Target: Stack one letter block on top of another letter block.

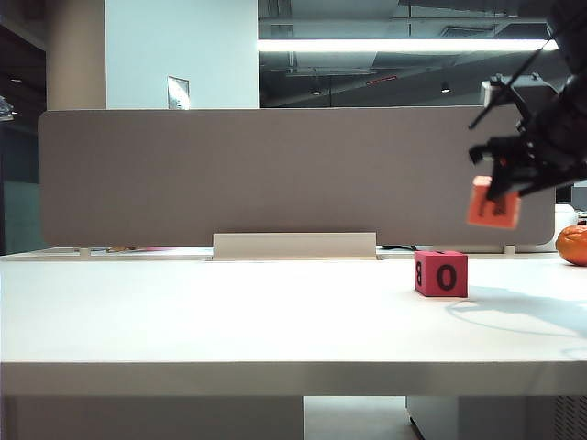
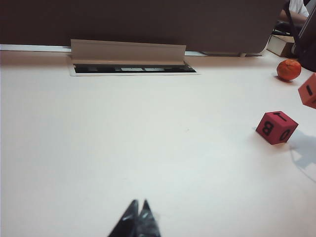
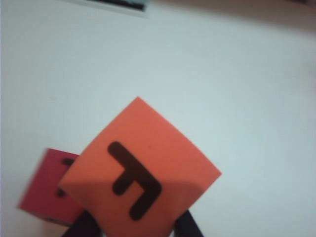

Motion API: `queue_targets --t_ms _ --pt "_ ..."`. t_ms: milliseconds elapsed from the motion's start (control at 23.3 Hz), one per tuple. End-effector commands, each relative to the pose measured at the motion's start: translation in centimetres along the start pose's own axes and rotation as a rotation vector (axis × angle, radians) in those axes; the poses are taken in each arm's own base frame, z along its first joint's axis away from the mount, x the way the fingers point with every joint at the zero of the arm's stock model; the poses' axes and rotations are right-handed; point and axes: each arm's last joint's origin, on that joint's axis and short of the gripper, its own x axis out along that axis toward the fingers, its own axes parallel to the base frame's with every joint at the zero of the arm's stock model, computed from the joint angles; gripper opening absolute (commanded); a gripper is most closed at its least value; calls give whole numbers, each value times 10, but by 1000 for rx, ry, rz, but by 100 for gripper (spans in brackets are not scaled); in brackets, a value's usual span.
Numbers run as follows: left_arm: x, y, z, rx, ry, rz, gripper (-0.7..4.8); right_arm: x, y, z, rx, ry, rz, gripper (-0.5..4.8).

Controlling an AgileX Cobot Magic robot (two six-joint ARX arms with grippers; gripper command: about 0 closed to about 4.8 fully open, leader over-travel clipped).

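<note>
Exterior view: the right gripper (image 1: 503,188) holds the orange cube (image 1: 493,203) in the air, above the red-pink cube (image 1: 441,274) on the table (image 1: 229,312).

Left wrist view: the left gripper (image 2: 138,217), fingertips together, hangs well apart from the red-pink cube (image 2: 276,127).

Right wrist view: the orange cube (image 3: 140,173) is clamped above the red-pink cube (image 3: 49,190).

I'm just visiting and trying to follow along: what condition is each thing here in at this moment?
Orange block: tilted, held in the air, up and right of the red one.
Red-pink block: resting on the table, nothing on top.
Right gripper: shut on the orange block.
Left gripper: shut, empty, well above the table.
Orange fruit: lying at the far right.
</note>
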Motion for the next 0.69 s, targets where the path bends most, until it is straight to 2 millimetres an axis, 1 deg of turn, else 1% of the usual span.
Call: queue_targets --t_ms 43,214,300,429,600,686 --pt "0 0 2 8 -7 -2 -6 -2 4 12 45 -8 138 144" --pt "0 0 0 -4 16 0 -6 -4 16 28 30 -17 178 148" --pt "0 0 0 -4 16 0 -6 -3 18 34 26 -21 184 148" --pt "0 0 0 -4 15 1 -6 -1 18 39 29 14 184 148" --pt "0 0 0 -4 16 0 -6 8 18 38 34 87 185 152" --pt "0 0 0 -4 15 1 -6 12 18 37 38 125 188 187"
